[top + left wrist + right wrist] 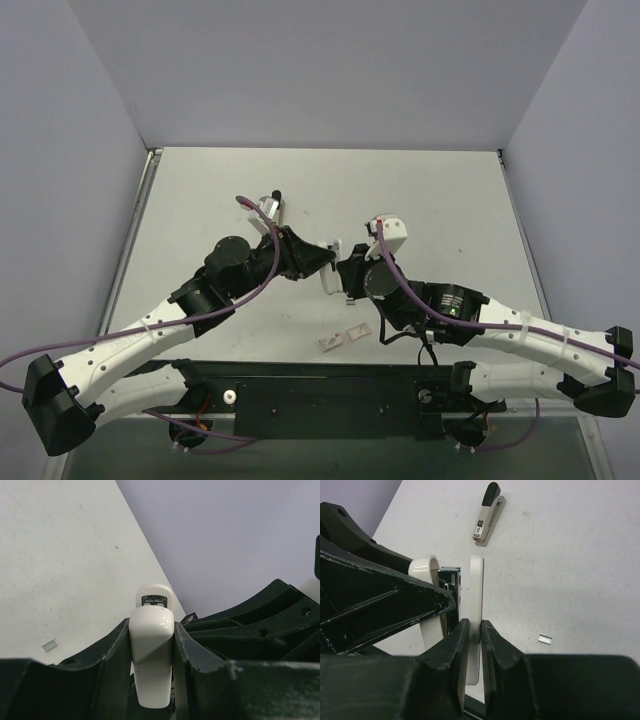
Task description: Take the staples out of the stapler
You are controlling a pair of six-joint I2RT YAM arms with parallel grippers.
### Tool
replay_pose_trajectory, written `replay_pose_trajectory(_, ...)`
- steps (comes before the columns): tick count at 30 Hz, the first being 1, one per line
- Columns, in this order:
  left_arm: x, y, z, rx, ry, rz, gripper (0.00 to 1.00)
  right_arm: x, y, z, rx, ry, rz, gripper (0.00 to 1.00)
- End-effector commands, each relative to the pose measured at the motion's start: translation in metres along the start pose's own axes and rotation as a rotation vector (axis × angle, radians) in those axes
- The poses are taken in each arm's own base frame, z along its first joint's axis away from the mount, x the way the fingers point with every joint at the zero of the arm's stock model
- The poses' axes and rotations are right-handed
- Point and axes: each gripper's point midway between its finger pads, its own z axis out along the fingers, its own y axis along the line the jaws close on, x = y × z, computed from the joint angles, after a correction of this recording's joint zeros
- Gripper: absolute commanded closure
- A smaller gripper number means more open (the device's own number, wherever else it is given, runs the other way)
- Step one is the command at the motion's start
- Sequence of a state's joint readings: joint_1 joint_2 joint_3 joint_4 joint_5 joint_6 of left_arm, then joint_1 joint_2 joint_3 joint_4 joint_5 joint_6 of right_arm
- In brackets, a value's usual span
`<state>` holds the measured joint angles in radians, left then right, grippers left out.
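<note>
pale grey table (pixel 430 190), boxed in by lilac walls, with both arm bases at its near edge. nearest to them lie two small white tabs (pixel 343 336), untouched and no part of the job. just beyond, over the middle of the table, the two arms meet tip to tip. the left arm reaches in from the near left with its elbow bent. the right arm stretches low from the near right.

the stapler (pixel 151 665) hangs in the air between them, splayed open. the left gripper (pixel 151 630) is clamped on its white shell. the right gripper (pixel 475 627) is pinched tight on the thin white plate (pixel 476 585), swung away from the metal inner bar (pixel 454 587).

one short strip of staples (pixel 545 639) already lies loose on the table beside the pair, so the unloading looks mostly done. whether more sit in the bar's channel cannot be told from here. what seems left is checking that channel, then closing the stapler and setting it down.

farther back a larger grey stapler (pixel 487 515) with a black end lies flat, well apart.
</note>
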<state>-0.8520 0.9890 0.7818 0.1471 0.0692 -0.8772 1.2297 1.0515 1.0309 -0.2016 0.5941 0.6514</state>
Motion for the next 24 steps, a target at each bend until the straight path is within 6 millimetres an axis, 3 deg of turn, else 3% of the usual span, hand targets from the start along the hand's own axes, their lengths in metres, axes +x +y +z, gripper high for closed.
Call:
replay_pose_trajectory(1, -0.012, -0.024, -0.006, 0.082, -0.027, 0.048, 1.0, -0.027, -0.005, -0.019, -0.009, -0.052, 0.017, 0.85)
replay_pose_trajectory(5, -0.009, -0.033, -0.008, 0.12, 0.008, 0.083, 1.0, -0.033, -0.017, -0.034, -0.04, -0.034, 0.003, 0.63)
replay_pose_trajectory(10, 0.0, -0.042, -0.009, 0.171, 0.075, 0.148, 1.0, -0.042, -0.039, -0.055, -0.073, -0.008, -0.041, 0.59)
replay_pose_trajectory(13, 0.004, -0.051, -0.012, 0.221, 0.113, 0.188, 1.0, -0.044, -0.041, -0.065, -0.142, 0.028, -0.076, 0.54)
replay_pose_trajectory(17, 0.015, -0.063, -0.019, 0.309, 0.181, 0.262, 1.0, -0.044, -0.032, -0.079, -0.271, 0.115, -0.133, 0.53)
replay_pose_trajectory(24, 0.031, -0.09, -0.047, 0.517, 0.271, 0.379, 1.0, -0.031, 0.005, -0.106, -0.536, 0.234, -0.229, 0.52)
